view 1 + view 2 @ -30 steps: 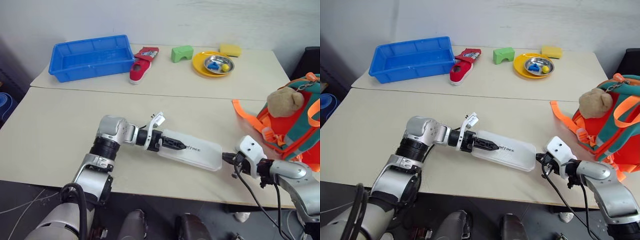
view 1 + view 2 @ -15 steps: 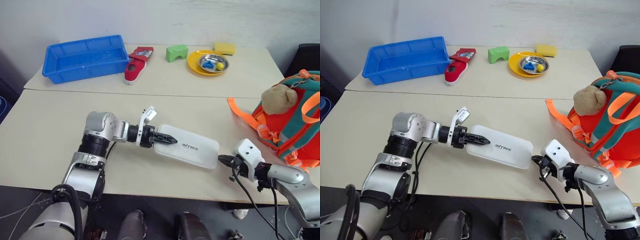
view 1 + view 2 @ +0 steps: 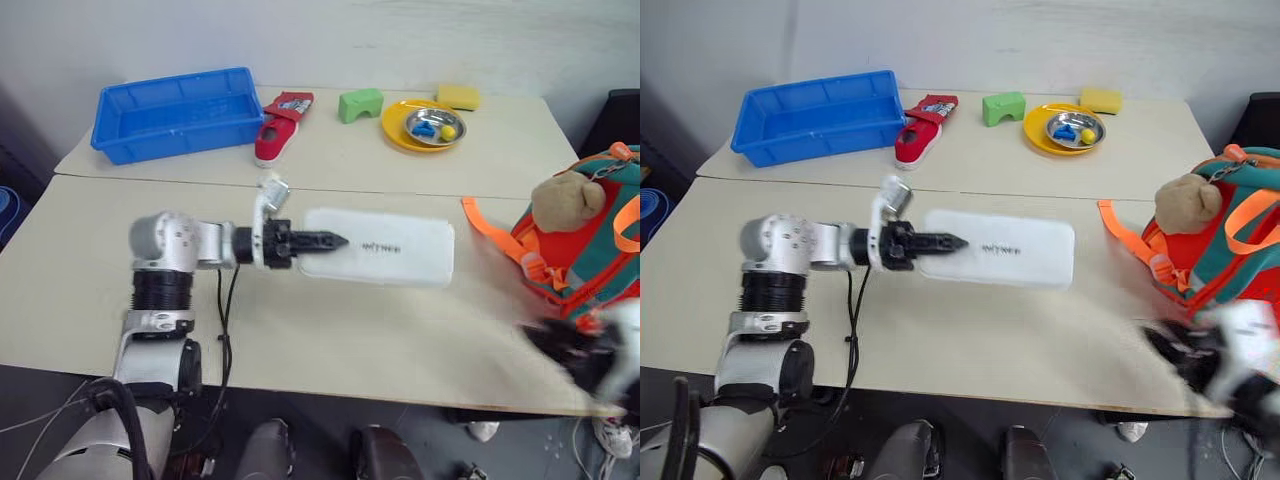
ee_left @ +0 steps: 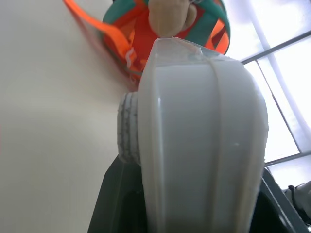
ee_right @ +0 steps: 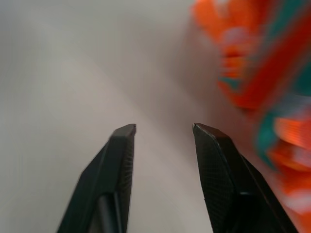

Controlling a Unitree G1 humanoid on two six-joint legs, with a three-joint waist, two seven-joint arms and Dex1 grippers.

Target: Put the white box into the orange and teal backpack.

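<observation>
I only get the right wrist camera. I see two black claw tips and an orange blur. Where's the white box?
Observer: The left claw grips the white box by one short end, and it looks lifted off the table.
Operator: Where's the backpack from there?
Observer: The orange and teal backpack sits to the box's right, apart from it, at the table's right edge.
Operator: Is anything on it?
Observer: A tan teddy bear hangs on its front.

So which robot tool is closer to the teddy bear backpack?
Right. The right tool, open and empty, is beside the orange and teal backpack at the table's near edge. The left tool grips the white box, farther away across the table.
</observation>
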